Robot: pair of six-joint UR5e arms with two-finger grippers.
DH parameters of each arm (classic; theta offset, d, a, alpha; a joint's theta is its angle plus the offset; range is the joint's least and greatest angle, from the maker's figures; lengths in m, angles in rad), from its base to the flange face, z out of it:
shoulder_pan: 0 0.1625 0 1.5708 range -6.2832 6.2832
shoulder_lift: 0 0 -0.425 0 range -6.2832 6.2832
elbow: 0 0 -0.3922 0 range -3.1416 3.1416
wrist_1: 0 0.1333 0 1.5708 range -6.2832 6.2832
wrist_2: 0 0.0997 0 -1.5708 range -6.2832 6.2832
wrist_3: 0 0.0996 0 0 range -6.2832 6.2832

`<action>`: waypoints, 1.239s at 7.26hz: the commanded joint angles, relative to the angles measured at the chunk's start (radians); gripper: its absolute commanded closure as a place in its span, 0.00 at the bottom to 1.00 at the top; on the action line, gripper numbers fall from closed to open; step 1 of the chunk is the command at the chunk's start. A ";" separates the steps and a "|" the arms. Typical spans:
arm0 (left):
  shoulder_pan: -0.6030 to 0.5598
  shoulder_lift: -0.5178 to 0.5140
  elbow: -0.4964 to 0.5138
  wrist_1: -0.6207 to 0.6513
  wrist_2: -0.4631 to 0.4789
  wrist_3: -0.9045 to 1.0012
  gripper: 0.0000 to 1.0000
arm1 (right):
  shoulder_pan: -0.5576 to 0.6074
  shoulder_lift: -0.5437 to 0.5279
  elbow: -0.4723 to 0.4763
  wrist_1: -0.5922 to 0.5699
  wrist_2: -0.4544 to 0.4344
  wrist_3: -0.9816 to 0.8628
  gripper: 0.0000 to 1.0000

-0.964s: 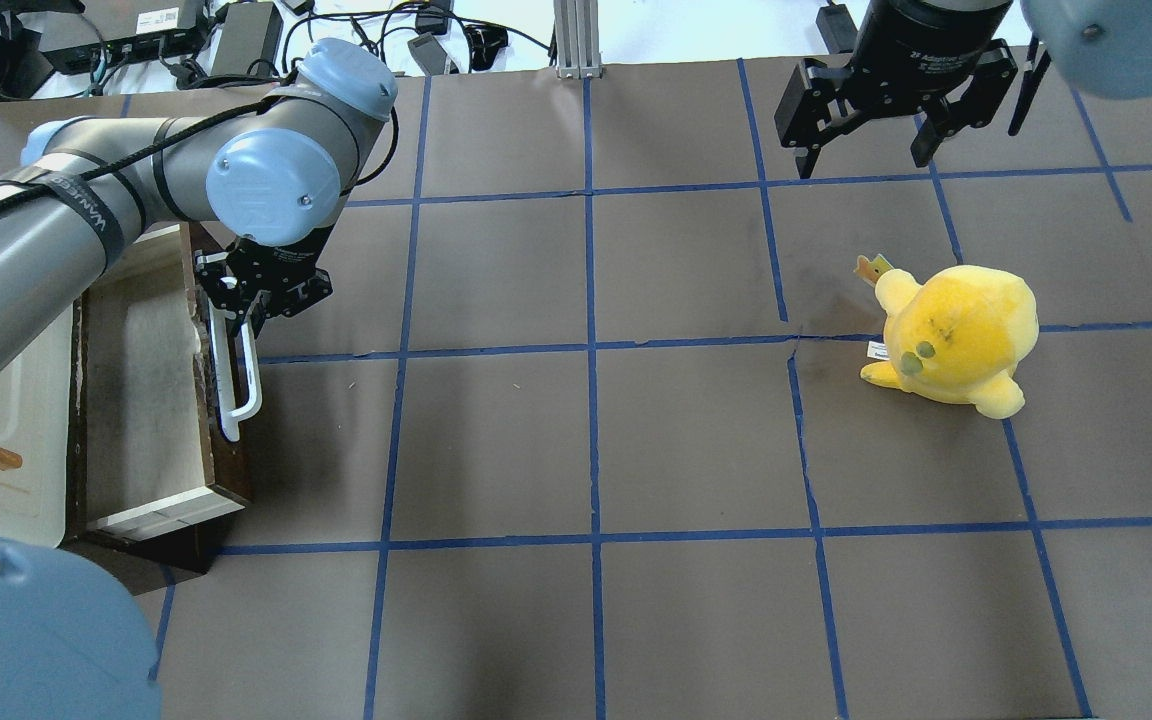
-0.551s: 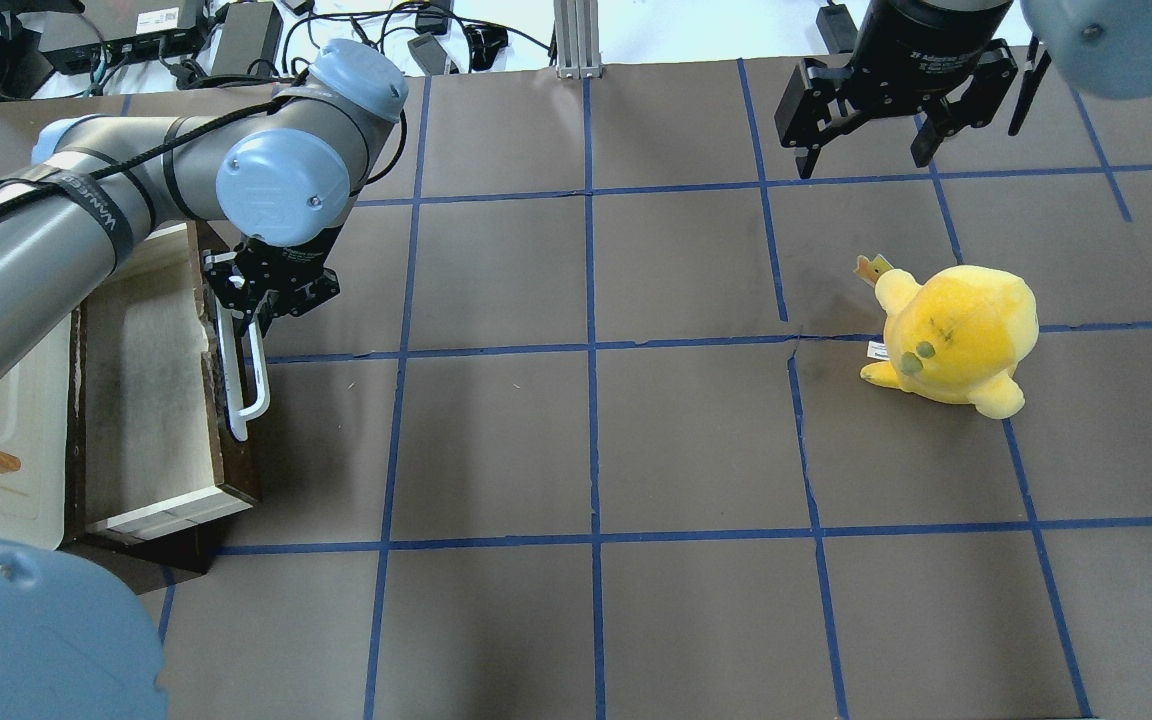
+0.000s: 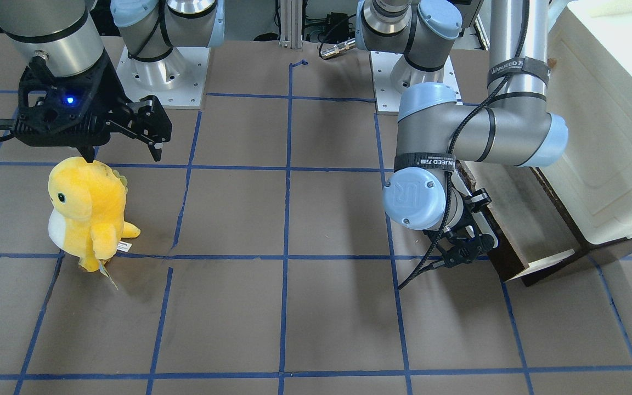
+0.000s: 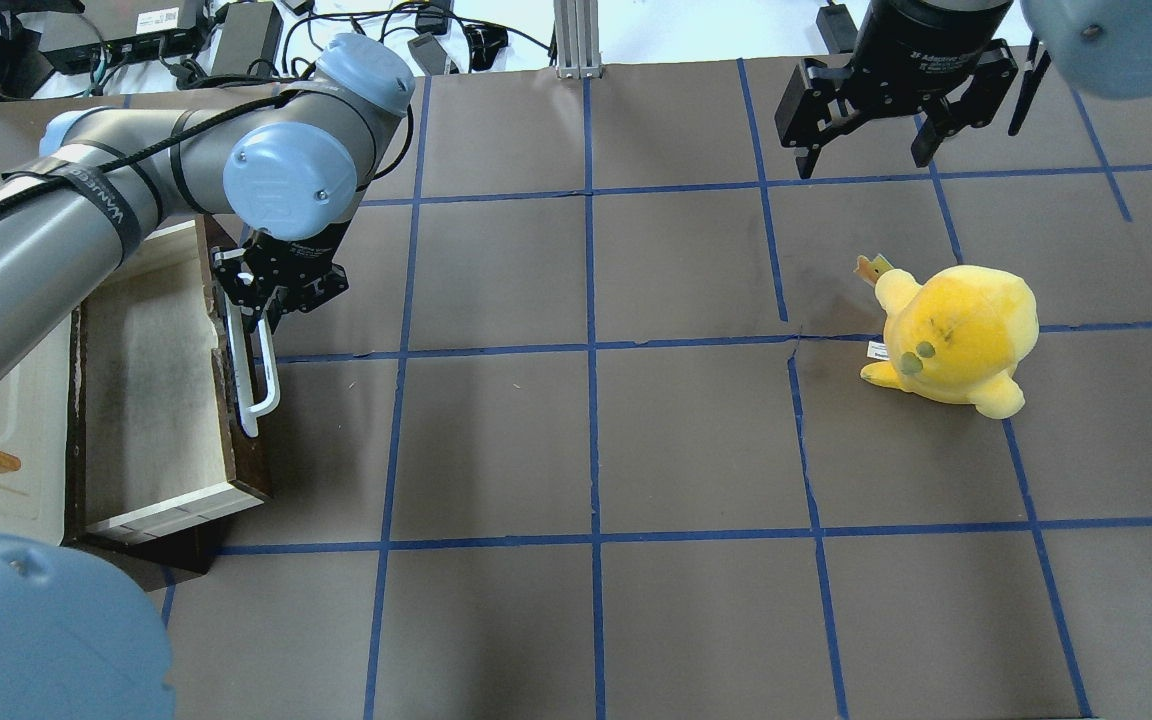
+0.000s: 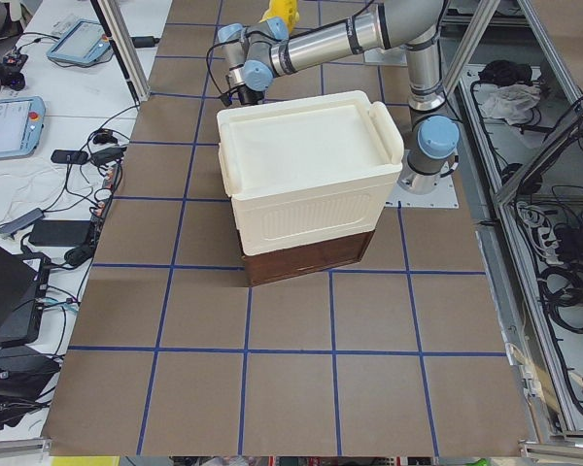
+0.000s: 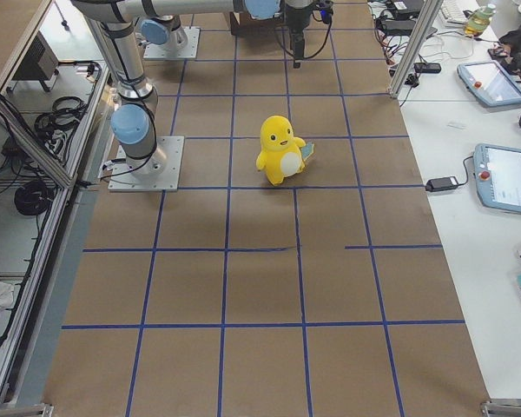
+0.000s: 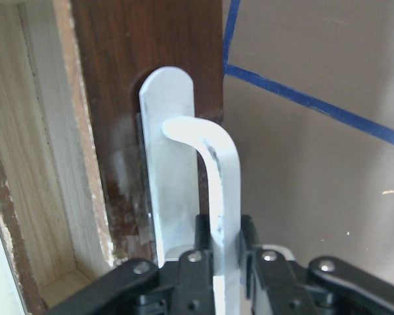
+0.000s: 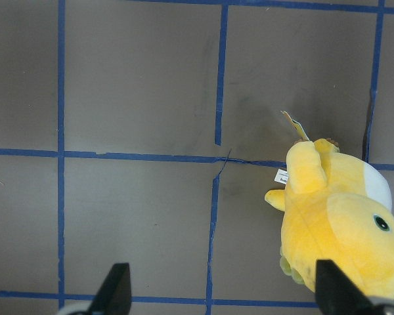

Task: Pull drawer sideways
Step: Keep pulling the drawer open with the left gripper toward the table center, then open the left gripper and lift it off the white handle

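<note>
the drawer stood pulled partway out of the cream cabinet at the counter's left edge, its pale inside open to the overhead view. the left end effector was clamped on the drawer's white handle. the right end effector hung wide open, apart from the yellow plush toy. compared with a second earlier, drawer and left end effector sat farther out from the cabinet.

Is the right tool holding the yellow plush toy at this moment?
No, the right tool hangs open, apart from the yellow plush toy.
</note>
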State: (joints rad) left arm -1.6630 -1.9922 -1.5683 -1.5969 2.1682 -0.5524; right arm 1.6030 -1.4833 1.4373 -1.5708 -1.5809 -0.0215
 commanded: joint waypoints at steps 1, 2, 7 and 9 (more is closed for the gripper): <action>-0.006 -0.007 0.004 0.000 -0.001 -0.012 1.00 | 0.000 0.000 0.000 0.000 -0.001 0.000 0.00; -0.007 -0.008 0.005 0.000 -0.002 -0.018 1.00 | 0.000 0.000 0.000 0.000 -0.001 0.000 0.00; -0.032 0.001 0.017 -0.006 -0.004 -0.017 0.26 | 0.000 0.000 0.000 0.000 -0.001 0.000 0.00; -0.040 0.029 0.087 0.000 -0.093 0.006 0.00 | 0.000 0.000 0.000 0.000 0.001 -0.002 0.00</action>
State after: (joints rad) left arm -1.6990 -1.9790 -1.5255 -1.5984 2.1375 -0.5625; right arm 1.6030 -1.4834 1.4374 -1.5708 -1.5810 -0.0225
